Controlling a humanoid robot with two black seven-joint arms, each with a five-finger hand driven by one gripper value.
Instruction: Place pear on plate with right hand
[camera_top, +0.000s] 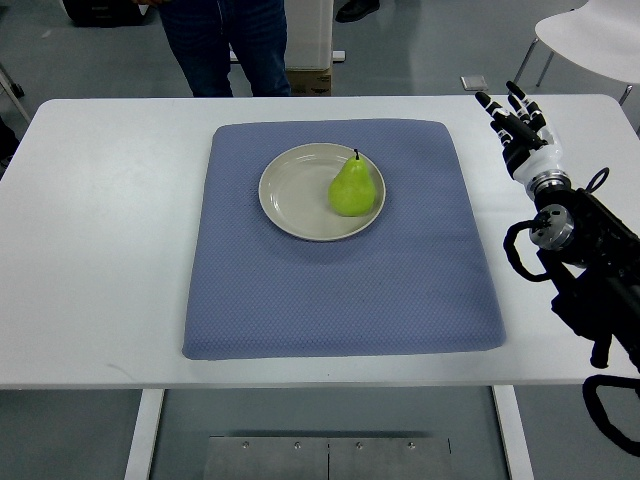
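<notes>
Placement appears complete: green pear (355, 187) stands on the right part of the round beige plate (290, 190) on the blue mat (340, 290), right hand (520, 125) well apart, fingers extended and empty, so only withdrawal remains.

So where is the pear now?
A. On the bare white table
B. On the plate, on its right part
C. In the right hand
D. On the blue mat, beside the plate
B: the green pear stands on the plate, toward its right rim, while the right hand is away over the table's right edge, fingers spread and empty.
</notes>
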